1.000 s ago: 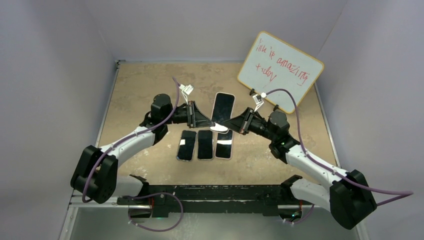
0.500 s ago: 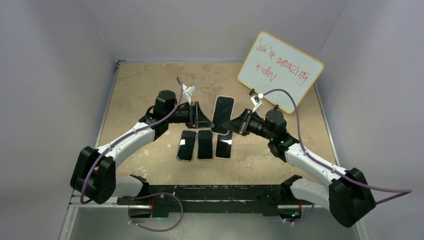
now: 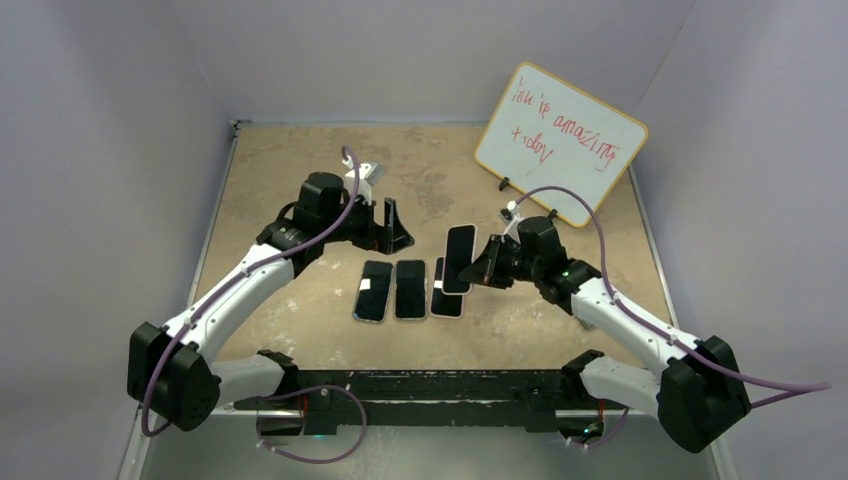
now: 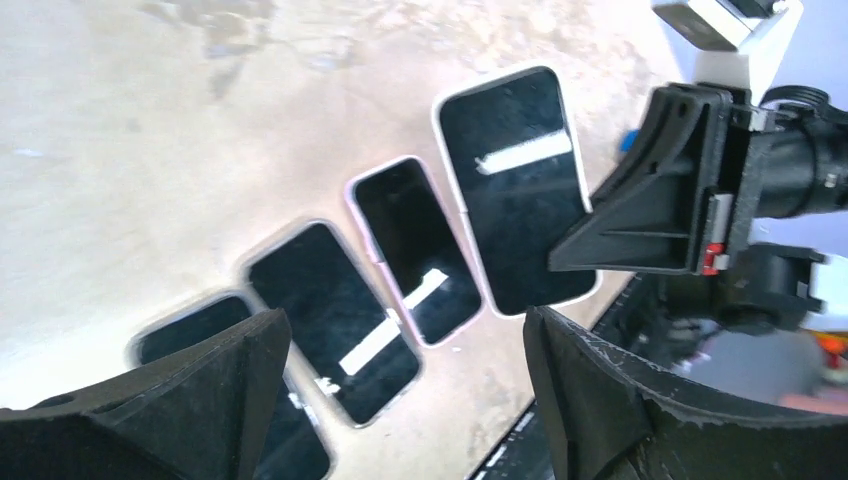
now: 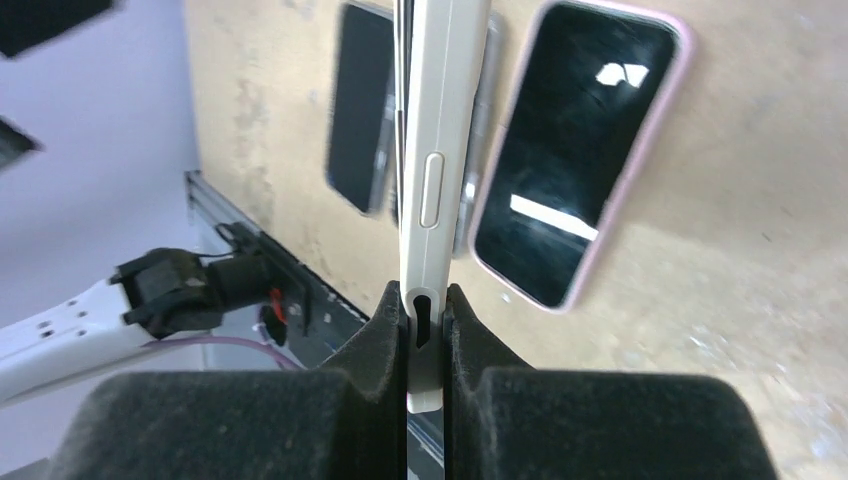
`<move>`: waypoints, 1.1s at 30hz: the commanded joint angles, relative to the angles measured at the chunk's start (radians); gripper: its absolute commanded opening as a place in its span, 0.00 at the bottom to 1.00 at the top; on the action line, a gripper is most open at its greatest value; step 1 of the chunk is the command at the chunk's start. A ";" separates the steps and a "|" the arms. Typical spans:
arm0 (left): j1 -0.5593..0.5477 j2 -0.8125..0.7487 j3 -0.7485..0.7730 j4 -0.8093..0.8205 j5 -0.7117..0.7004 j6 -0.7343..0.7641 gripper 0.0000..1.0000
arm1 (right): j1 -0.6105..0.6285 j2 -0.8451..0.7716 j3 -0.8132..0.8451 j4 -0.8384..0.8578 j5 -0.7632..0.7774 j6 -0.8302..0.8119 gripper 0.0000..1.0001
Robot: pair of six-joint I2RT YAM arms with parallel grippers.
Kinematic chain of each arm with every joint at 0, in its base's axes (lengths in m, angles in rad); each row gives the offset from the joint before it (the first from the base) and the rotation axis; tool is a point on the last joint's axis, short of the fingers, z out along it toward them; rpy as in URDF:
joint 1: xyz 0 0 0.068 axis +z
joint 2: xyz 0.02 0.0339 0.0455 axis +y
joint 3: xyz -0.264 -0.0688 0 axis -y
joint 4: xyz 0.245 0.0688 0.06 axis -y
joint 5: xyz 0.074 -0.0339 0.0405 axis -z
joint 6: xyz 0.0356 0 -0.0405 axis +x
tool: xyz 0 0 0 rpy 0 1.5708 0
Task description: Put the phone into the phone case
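Glossy glass-fronted phone (image 4: 510,230), matt black plastic jaws, mottled matt tabletop (image 3: 290,170).

Top view: the held phone (image 3: 459,259) covers the 12 o'clock end of the pink-rimmed slab (image 3: 446,303). Red writing on the whiteboard (image 3: 560,140) includes the words "amazing today".

Left wrist view: the left gripper (image 4: 400,330) has its fingers (image 4: 200,420) cropped at 6 o'clock. One hides most of the outermost slab (image 4: 190,325). Background at 4 o'clock is blurred.

Right wrist view: the phone is edge-on in the right gripper (image 5: 425,300), its far end cut off at 12 o'clock. It hides most of the middle slab (image 5: 476,170). Slabs may be phones or cases, cannot tell.
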 commanded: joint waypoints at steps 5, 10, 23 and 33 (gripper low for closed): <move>0.005 -0.138 -0.010 -0.099 -0.227 0.158 0.93 | -0.034 -0.051 0.091 -0.335 0.088 -0.121 0.00; 0.005 -0.173 -0.033 -0.109 -0.298 0.185 0.94 | -0.039 -0.059 0.087 -0.406 0.108 -0.166 0.00; 0.005 -0.228 -0.057 -0.093 -0.373 0.193 0.94 | -0.040 0.081 0.106 -0.441 0.080 -0.213 0.00; 0.005 -0.249 -0.061 -0.100 -0.391 0.193 0.94 | -0.055 0.175 0.089 -0.394 0.204 -0.204 0.13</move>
